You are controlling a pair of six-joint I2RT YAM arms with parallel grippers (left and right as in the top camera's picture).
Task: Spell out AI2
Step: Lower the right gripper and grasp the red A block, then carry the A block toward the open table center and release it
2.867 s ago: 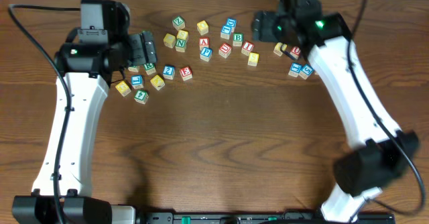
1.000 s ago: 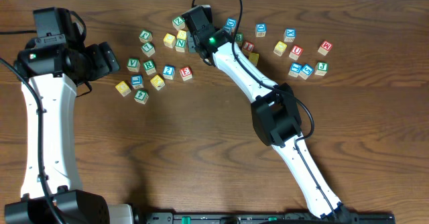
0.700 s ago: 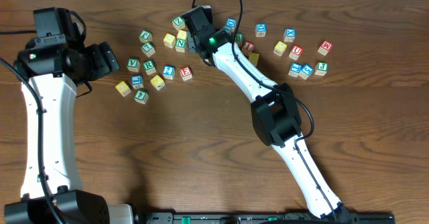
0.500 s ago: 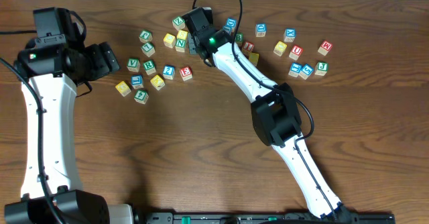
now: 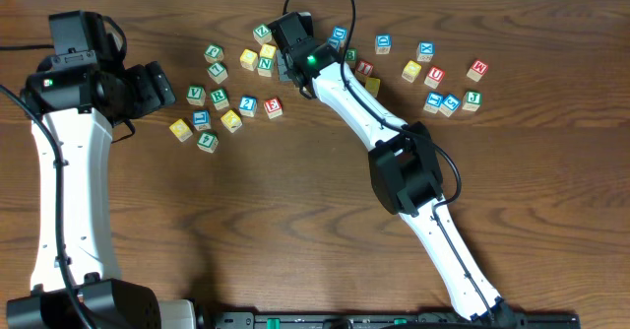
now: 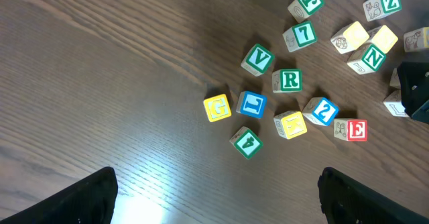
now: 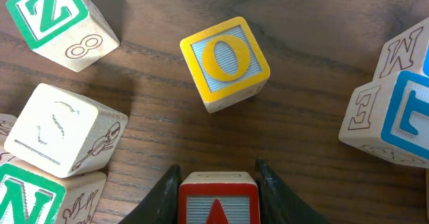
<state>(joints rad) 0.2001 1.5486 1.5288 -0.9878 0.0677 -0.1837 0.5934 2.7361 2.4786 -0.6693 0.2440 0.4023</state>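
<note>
A red block with the letter A (image 7: 218, 200) stands between the fingers of my right gripper (image 7: 218, 177), which is shut on it; both black fingers press its sides. In the overhead view the right gripper (image 5: 293, 58) hangs over the block cluster and hides the A block. The blue block with a 2 (image 6: 320, 111) lies in the left cluster, also seen from above (image 5: 248, 103). My left gripper (image 6: 218, 207) stands open above bare wood, left of that cluster (image 5: 157, 88). A red block (image 5: 365, 68) peeks out beside the right arm, its letter unreadable.
Close ahead of the held block sit a yellow O block (image 7: 224, 63), a green Z block (image 7: 50, 19), a pale picture-face block (image 7: 64, 133) and a blue-lettered block (image 7: 402, 117). More blocks lie at the far right (image 5: 453, 100). R, yellow and red E blocks (image 6: 253, 104) surround the 2.
The right arm has swung from the right side over to the middle cluster, and in the last second its jaws narrowed onto the A block. The left arm drew back to the left.
</note>
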